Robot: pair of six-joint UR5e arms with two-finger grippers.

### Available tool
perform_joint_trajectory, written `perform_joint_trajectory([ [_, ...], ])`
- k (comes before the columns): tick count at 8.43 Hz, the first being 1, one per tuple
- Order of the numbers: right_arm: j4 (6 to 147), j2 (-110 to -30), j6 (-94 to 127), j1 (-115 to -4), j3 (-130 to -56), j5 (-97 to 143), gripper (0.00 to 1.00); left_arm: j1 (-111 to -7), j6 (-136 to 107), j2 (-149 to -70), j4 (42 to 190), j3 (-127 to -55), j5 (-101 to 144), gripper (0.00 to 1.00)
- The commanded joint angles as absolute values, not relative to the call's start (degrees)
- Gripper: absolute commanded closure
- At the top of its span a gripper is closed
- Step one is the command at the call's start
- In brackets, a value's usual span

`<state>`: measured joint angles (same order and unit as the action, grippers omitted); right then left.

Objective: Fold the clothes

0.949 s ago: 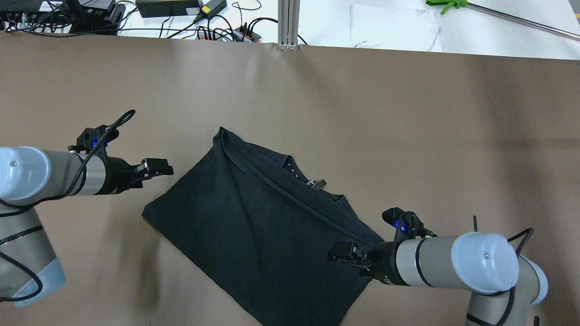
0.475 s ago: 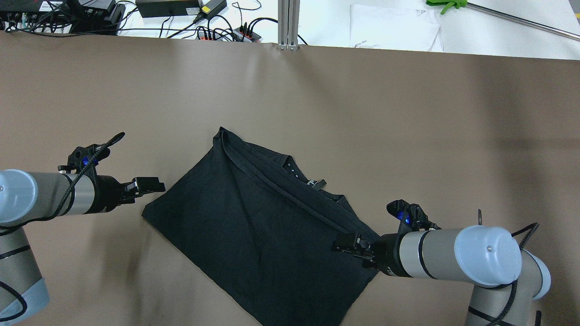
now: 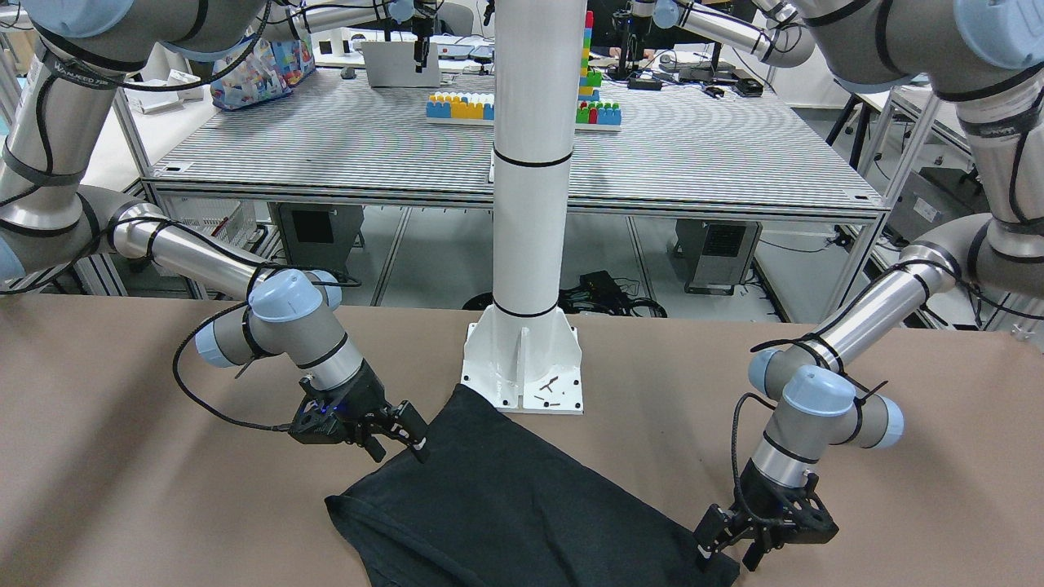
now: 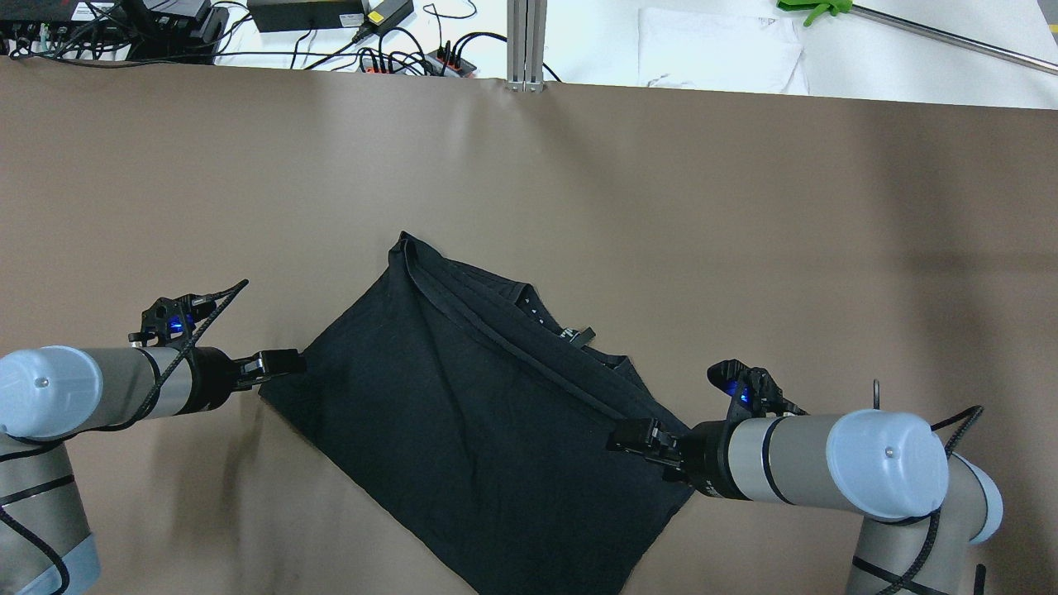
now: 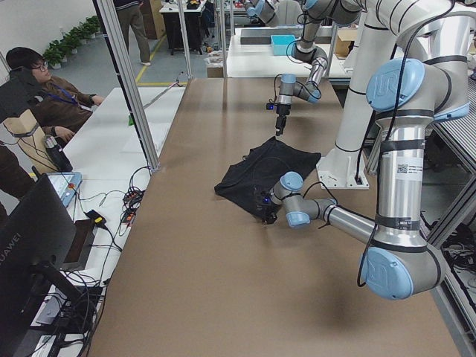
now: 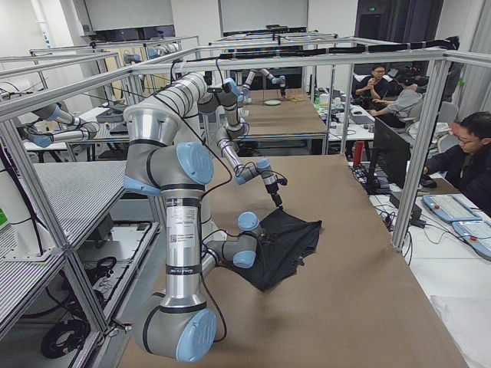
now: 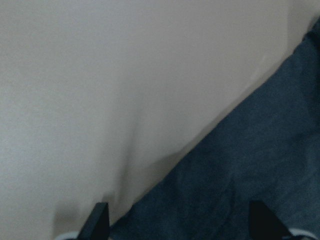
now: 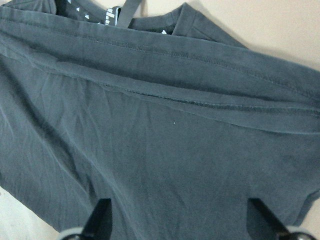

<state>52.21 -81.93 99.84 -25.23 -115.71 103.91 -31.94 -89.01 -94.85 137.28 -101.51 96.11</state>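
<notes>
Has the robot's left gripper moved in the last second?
Yes. The left gripper has slid back toward the robot, ending at the black T-shirt's unmoved left corner.

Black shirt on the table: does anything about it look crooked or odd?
Yes: the black shirt lies diagonally across the table, not square to its edges. Its far side is doubled over in layered hems, with a neck loop poking out. No tear or spill shows. The left tool and right tool sit open at opposite corners.

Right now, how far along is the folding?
Partway: the black soft fabric garment lies as a rough rectangle, a hemmed edge folded over near its collar. In hand: the left claw and right claw, both open, sit at opposite ends. Left: gripping, then further folds.
</notes>
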Motion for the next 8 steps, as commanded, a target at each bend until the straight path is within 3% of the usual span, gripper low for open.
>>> perform_joint_trajectory([
  [1,52.2,-81.9,99.8,-25.3,-115.8,104.0,0.05,-31.1,-88.9,-94.4,137.3,-101.0,96.1,0.0],
  [4,52.2,-82.0,99.8,-25.4,-115.8,103.9,0.05,-30.0,-89.0,-94.4,137.3,-101.1,96.1,0.0],
  [5,52.2,-82.0,99.8,-25.6,-115.8,103.9,0.05,-29.7,-89.3,-94.3,137.3,-101.2,96.1,0.06],
  [6,52.2,-82.1,99.8,-25.7,-115.8,103.9,0.05,-29.7,-89.6,-94.4,137.3,-101.2,96.1,0.48],
  [7,52.2,-82.1,99.8,-25.6,-115.8,103.9,0.05,-29.7,-89.6,-94.4,137.3,-101.4,96.1,0.99],
  [8,52.2,-82.1,99.8,-25.6,-115.8,103.9,0.05,-29.7,-89.5,-94.4,137.3,-101.7,96.1,1.0],
])
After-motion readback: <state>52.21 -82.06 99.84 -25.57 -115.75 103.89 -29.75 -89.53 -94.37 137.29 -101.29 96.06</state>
